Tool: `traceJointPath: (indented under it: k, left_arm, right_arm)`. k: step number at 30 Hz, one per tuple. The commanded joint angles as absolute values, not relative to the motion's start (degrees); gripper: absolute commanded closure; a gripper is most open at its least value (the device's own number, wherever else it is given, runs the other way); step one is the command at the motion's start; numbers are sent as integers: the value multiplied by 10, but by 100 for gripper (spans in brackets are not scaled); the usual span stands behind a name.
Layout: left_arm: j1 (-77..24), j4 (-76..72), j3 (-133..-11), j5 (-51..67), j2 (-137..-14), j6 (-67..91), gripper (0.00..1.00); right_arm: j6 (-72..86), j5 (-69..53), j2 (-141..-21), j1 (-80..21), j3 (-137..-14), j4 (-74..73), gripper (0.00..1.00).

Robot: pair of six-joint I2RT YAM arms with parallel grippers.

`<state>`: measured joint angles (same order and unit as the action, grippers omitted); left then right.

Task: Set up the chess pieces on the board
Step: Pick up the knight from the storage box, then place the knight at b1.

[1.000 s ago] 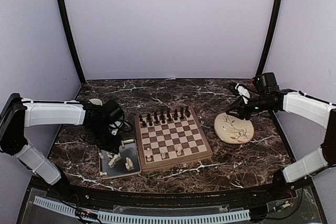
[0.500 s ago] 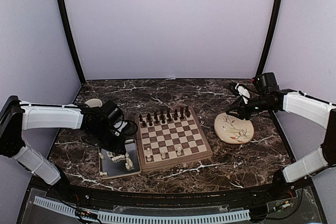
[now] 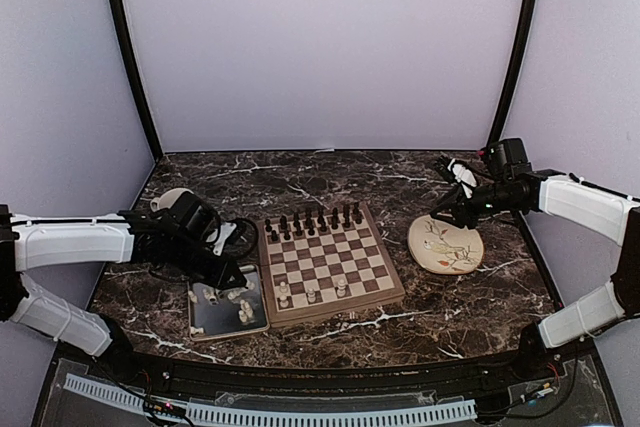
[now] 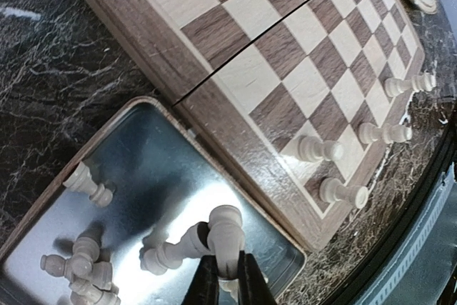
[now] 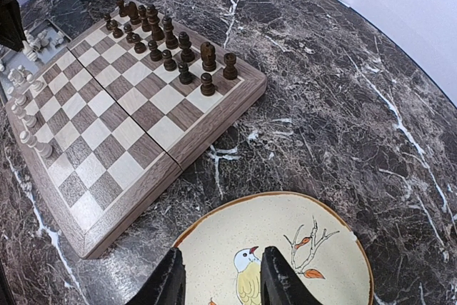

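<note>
My left gripper [image 4: 227, 256] is shut on a cream-white chess piece [image 4: 227, 233] just above the grey metal tray [image 4: 143, 162], left of the board [image 3: 328, 262]. Several more white pieces [image 4: 86, 183] lie loose in the tray. One [image 4: 171, 253] lies below the held piece. Dark brown pieces [image 3: 310, 222] fill the board's two far rows. A few white pieces [image 3: 311, 292] stand near its front edge. My right gripper [image 5: 220, 276] hangs open and empty over the round floral plate [image 5: 307, 262], right of the board.
A cream mug [image 3: 170, 197] stands on the marble table behind the left arm. The tray [image 3: 205, 315] touches the board's left edge. The plate [image 3: 446, 244] lies just right of the board. Purple walls close the back and both sides.
My left gripper has closed on a white piece in the tray, and the left arm has moved slightly up and to the right. The right arm has not moved.
</note>
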<state>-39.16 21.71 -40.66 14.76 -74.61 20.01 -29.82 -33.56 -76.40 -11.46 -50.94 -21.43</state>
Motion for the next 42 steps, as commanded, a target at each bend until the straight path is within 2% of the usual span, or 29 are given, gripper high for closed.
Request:
traceJointPath:
  k: [1,17,23,30,36,42]
  left_arm:
    - [-390,122,-364,188,-701,221,100]
    - [-389,113,-337,182,-594,232,100]
    - [-390,123,-345,170,-594,230,100]
    - [-392,239,-479,179,-714,153,100]
    - [-395,278,-562,167,-791,94,100]
    - [-440,348,-674,128,-892,46,100]
  right_arm:
    - [-300,-338,-759,-112,-508,-211,63]
    - [-268,-373,-762,-113,-512,-203,63]
    - [-229,-399,-763,-137,-522,-194,63]
    - [-244,-379,-770,-144,-520,-200,63]
    - [-255,-370,-763,-144,-508,-196,63]
    - [-260,-371,-764,-144,-507,-197,63]
